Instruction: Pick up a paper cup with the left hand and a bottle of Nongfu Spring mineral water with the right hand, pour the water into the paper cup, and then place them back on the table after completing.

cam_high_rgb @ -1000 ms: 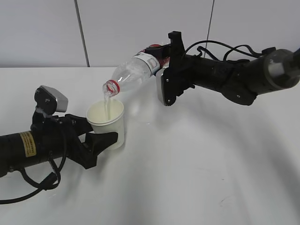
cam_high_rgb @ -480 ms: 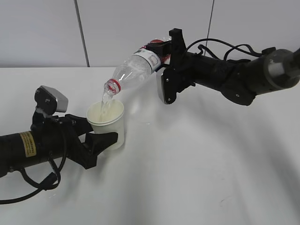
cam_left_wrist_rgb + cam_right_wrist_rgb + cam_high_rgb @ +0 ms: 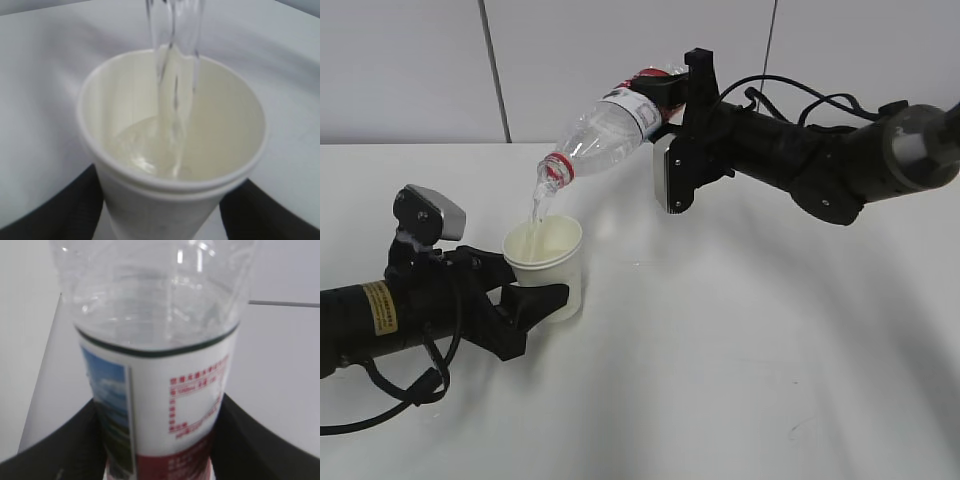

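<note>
My left gripper (image 3: 545, 295) is shut on a white paper cup (image 3: 545, 265), held upright at the white table (image 3: 740, 350). In the left wrist view the cup (image 3: 170, 150) is partly filled and a stream of water falls into it, with black fingers (image 3: 55, 210) on both sides. My right gripper (image 3: 670, 100) is shut on the clear Nongfu Spring bottle (image 3: 605, 130), tilted mouth-down to the left above the cup; water pours from its red-ringed mouth. In the right wrist view the bottle's white and red label (image 3: 165, 405) sits between my jaws.
A pale wall with two vertical seams (image 3: 492, 70) runs behind the table. The left arm's grey camera block (image 3: 428, 215) and a black cable loop (image 3: 410, 385) lie at the left front.
My right gripper has raised the bottle and tipped it steeper, so its mouth is higher above the cup. Water keeps pouring. The left gripper and cup have stayed in place.
</note>
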Tool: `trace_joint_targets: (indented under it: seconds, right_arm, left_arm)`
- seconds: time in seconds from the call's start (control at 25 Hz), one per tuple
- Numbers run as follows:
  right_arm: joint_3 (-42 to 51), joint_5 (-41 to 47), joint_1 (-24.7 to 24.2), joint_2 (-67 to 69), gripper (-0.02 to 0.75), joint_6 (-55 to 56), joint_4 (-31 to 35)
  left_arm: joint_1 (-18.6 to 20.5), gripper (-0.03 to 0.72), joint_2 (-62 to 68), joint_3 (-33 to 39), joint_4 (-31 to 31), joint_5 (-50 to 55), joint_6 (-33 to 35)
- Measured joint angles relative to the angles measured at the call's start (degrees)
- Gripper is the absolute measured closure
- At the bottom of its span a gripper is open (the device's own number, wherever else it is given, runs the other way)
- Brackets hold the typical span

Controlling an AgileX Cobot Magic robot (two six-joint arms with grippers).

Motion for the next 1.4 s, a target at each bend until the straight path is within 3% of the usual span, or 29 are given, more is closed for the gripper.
trace_joint_targets:
  seconds: [0.92,1.12,1.4]
  right_arm:
    - [0.00,-0.13,0.00,0.00,0.337,-0.61,3.66]
    - [0.35,0.64,0.00,0.00,0.337,6.84,3.55]
    - [3.12,0.76,0.00,0.00,0.338,30.41,1.44]
  left_arm:
    - [0.00,0.246,0.00,0.00,-1.72,-2.10,0.23]
    - [0.00,0.247,0.00,0.00,-4.34,-3.31,1.70]
    - [0.00,0.247,0.00,0.00,-6.00,-3.47,4.27]
